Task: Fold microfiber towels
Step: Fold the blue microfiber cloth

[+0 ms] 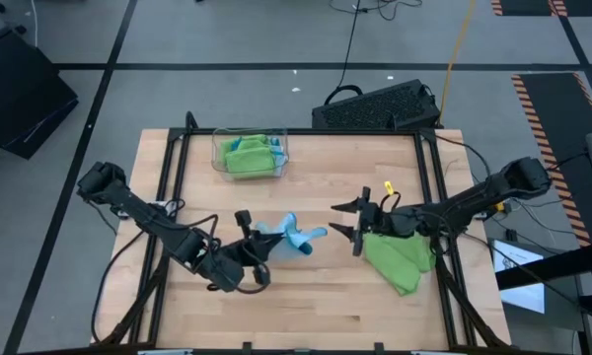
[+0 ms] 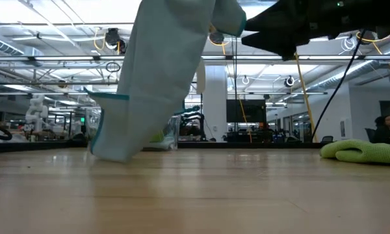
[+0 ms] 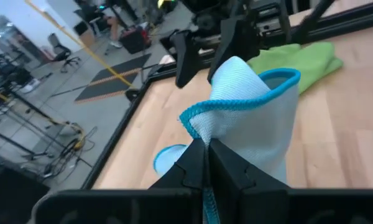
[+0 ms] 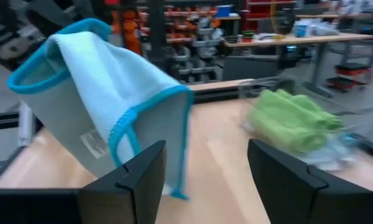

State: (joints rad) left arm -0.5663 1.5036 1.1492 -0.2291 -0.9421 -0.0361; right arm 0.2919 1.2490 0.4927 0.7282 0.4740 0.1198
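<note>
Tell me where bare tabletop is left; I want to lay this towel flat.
Bare wood runs along the near edge of the table and between the clear tray and the far right corner. The middle is crowded: blue towel, both arms, green towel.

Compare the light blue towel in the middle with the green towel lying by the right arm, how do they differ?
The light blue towel is pinched in the left gripper and lifted, hanging with one end on the table; the green towel lies loose on the wood, with nothing gripping it. The blue one has a darker blue hem; the green one is plain lime. The right gripper, open, is between them. Both are soft, thin cloths.
</note>
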